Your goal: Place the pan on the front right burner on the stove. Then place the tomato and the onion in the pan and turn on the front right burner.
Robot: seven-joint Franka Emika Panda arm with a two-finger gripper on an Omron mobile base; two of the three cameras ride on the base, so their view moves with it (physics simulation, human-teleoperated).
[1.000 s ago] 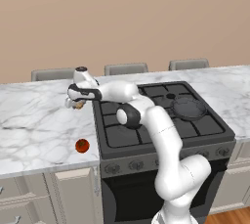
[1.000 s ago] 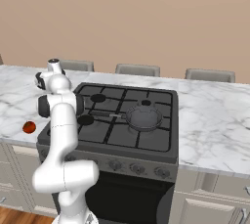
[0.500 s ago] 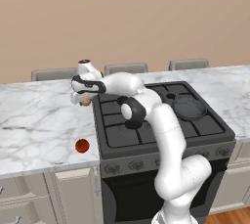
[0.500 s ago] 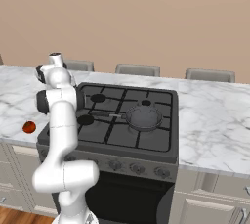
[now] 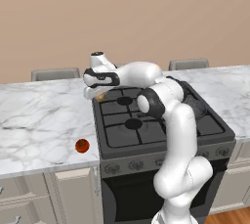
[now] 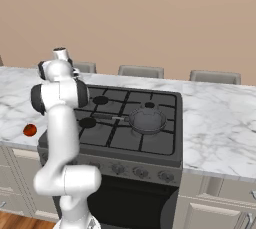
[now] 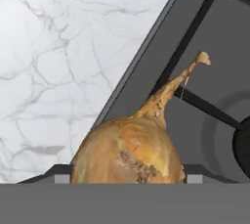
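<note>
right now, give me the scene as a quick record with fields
pan: on the front right burner of the stove
onion: held in the gripper, above the stove's back left edge
tomato: on the marble counter, left of the stove
gripper state: closed on the onion
pan contents: nothing inside yet
</note>
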